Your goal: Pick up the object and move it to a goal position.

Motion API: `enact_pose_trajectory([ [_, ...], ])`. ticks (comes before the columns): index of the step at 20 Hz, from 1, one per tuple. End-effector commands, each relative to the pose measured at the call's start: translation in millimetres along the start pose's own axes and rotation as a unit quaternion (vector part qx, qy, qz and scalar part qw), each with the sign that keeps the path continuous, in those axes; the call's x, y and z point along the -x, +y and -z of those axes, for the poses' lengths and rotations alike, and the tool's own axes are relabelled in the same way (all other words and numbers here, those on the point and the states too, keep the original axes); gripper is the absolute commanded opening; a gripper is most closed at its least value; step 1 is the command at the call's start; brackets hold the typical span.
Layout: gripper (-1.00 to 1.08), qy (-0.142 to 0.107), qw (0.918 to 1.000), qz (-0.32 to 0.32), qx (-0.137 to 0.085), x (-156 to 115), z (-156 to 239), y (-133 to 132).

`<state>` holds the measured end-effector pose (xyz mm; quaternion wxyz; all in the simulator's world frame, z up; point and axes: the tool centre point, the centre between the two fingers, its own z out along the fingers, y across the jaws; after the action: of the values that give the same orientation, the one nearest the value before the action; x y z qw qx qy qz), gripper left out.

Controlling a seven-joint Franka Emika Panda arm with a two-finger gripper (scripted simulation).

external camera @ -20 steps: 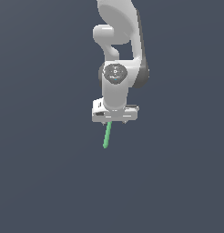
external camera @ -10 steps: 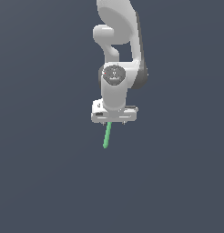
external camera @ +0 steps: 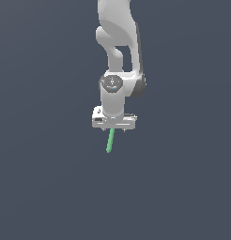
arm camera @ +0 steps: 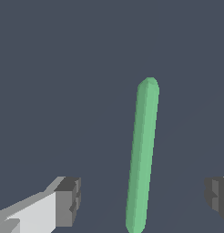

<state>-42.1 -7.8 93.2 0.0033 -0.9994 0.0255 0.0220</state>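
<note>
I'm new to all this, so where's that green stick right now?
In the exterior view the green stick lies just below the gripper, near the picture's centre. The wrist view shows it between the spread fingers, touching neither.

The rod [external camera: 110, 140] sits directly below the gripper [external camera: 113, 127], slightly tilted in the exterior view. In the wrist view, the rod [arm camera: 142, 154] lies between the spread jaws, touching neither.
</note>
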Motion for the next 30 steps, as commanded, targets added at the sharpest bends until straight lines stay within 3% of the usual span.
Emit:
enact_pose_trajectory([
  [1,1.00,0.007,0.9999,-0.014,0.000,2,-10,5],
  [18,1.00,0.021,0.9989,-0.042,0.002,7,-35,16],
  [30,1.00,0.022,0.9988,-0.043,0.002,6,-79,17],
])
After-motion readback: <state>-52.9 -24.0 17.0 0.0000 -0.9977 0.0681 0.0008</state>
